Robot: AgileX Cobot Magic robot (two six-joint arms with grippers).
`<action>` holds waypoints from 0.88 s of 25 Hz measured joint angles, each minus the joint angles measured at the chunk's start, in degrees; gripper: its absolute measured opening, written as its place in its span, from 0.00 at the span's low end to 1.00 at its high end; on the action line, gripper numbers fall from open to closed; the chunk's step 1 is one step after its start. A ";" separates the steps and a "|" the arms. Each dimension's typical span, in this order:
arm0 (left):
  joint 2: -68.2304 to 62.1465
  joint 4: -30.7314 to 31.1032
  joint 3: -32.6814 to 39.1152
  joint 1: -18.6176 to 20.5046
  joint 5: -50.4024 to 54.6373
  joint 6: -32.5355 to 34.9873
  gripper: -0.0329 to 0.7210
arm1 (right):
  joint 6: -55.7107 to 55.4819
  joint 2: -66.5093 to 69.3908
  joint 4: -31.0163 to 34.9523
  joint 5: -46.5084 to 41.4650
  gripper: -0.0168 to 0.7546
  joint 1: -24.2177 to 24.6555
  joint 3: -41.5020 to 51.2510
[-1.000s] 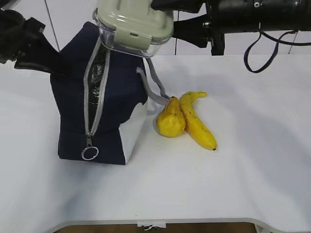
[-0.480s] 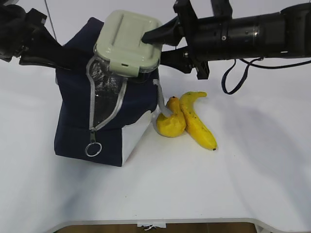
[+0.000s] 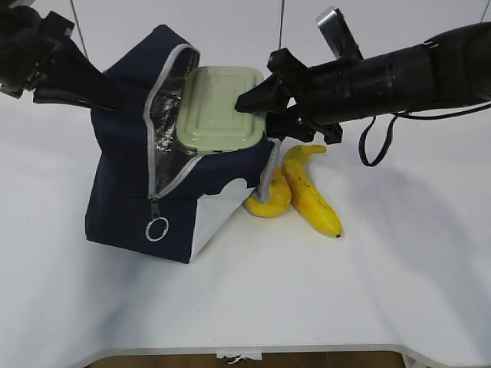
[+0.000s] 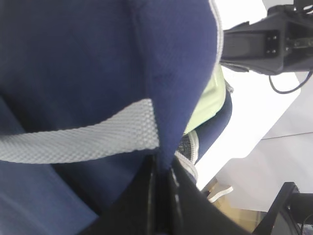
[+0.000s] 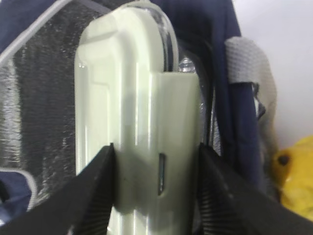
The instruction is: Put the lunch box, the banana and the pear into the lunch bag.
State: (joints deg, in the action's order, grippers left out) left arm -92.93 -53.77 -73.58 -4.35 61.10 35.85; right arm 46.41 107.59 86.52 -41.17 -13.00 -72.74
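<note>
Since the earlier frames we have brought the lunch box (image 3: 221, 107) down from above the lunch bag (image 3: 165, 165) and tipped it into the unzipped mouth, and the flap has opened wider, showing more of the silver lining. The box now sits partly inside the opening, its pale green lid facing outward and its right end still projecting.

Our right end effector (image 5: 155, 183) is closed across the box's end, one finger on each side of the lid clip, as the right wrist view shows plainly. Our left end effector (image 4: 161, 188) is pinched shut on the bag's navy fabric just below the grey strap handle (image 4: 78, 139), holding that side up so the mouth stays wide.

By our reckoning the first of three items is about halfway in: the box needs to be pushed deeper and released. The pear (image 3: 268, 201) and the banana (image 3: 311, 192) lie touching each other on the white tabletop (image 3: 399, 268) just to the right of the bag, the pear partly behind a hanging strap. Neither has been picked up, so most of the task remains.
</note>
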 joint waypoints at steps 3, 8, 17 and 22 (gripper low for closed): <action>-0.03 0.00 0.00 0.00 0.05 0.08 0.04 | 0.63 0.08 -0.37 0.05 0.50 -1.36 -1.85; -0.13 0.00 0.00 0.00 0.05 0.08 0.04 | 3.15 0.21 -0.76 0.14 0.50 -3.94 -5.94; -0.13 0.00 0.00 0.00 0.42 0.21 0.04 | 5.59 6.67 -0.90 1.13 0.50 -4.41 -9.12; -0.13 0.11 0.00 0.00 0.95 0.21 0.04 | 5.50 12.30 -0.33 -1.78 0.50 -4.41 -12.92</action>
State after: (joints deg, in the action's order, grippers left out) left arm -93.06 -53.66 -73.58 -4.35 62.05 36.06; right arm 51.91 119.89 86.19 -42.96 -17.42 -85.65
